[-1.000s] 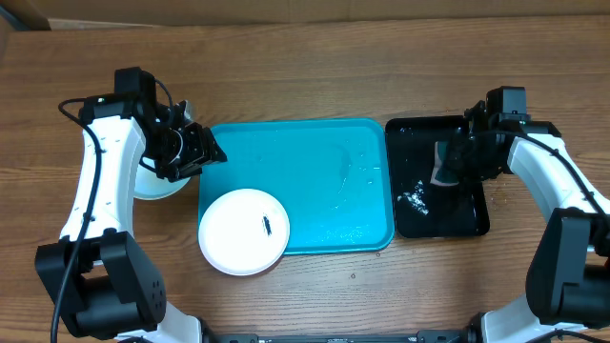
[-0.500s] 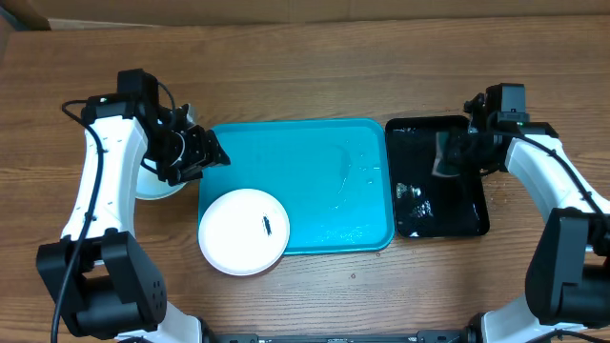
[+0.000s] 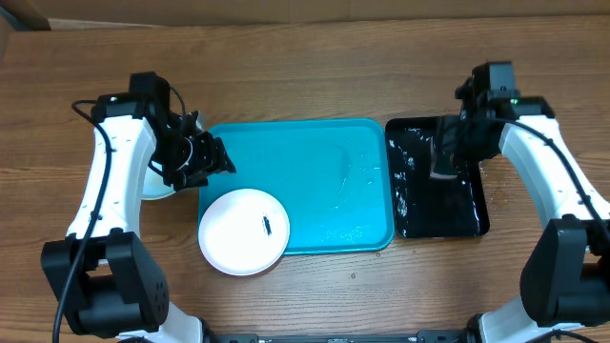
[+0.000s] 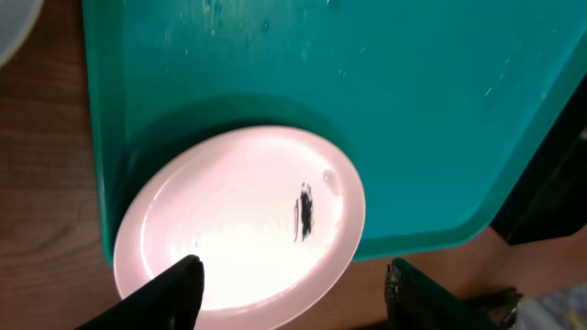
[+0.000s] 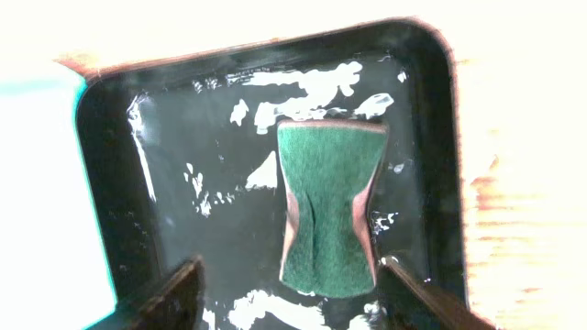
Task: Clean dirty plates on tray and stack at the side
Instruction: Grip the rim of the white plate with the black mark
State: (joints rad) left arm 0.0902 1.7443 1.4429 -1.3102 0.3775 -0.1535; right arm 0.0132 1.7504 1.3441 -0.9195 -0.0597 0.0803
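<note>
A white plate [image 3: 244, 231] [image 4: 243, 225] with a small dark smear [image 4: 304, 213] lies at the front-left corner of the turquoise tray [image 3: 315, 171] [image 4: 385, 101], overlapping its rim. Above the tray's left edge my left gripper [image 3: 215, 160] [image 4: 293, 298] hangs open and empty, the white plate below its fingers. Left of the tray a pale plate [image 3: 152, 189] sits on the table, mostly hidden under my left arm. My right gripper [image 3: 448, 151] [image 5: 293, 298] is open above a green sponge [image 5: 328, 206] [image 3: 442, 164], which lies loose below its fingers.
The sponge rests in a narrow glossy black tray [image 3: 467, 214] [image 5: 119, 202] with white glare patches, directly right of the turquoise tray. Bare wooden table surrounds both trays.
My right gripper has opened and let the sponge go into the black tray, rising slightly. My left gripper has shifted a little to the right over the turquoise tray's left edge.
</note>
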